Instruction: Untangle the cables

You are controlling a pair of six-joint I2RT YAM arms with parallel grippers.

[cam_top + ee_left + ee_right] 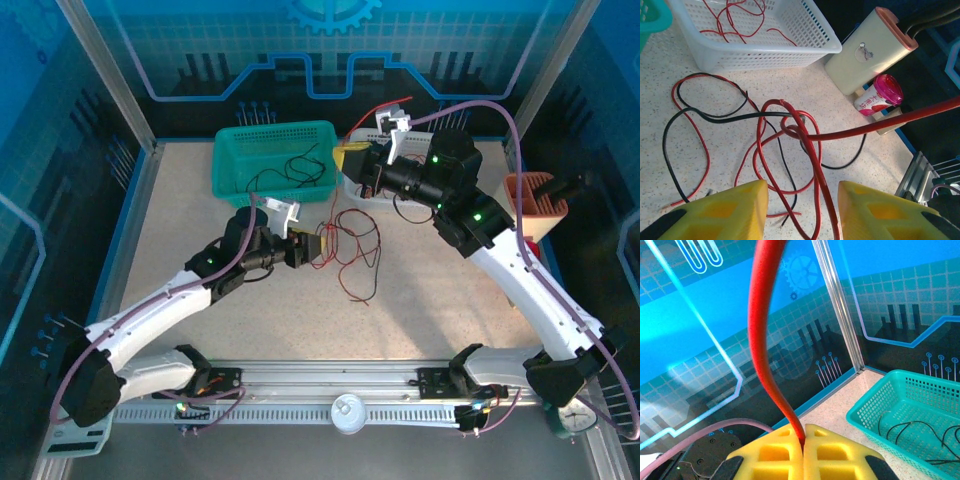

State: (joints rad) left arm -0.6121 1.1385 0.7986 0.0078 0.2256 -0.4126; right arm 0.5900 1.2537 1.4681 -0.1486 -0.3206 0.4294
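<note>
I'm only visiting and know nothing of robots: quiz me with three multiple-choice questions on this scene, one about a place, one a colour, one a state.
1. Which container holds only black cables? A teal basket; B pink cup; C cream box.
2. What colour are the cables in the white basket? A black; B red; C blue.
3. The right gripper is: A wide open; B shut on nothing; C shut on a red cable.
Answers: A, black wires lie in the teal mesh; B, red loops show inside it; C, its yellow fingers pinch the cable.
</note>
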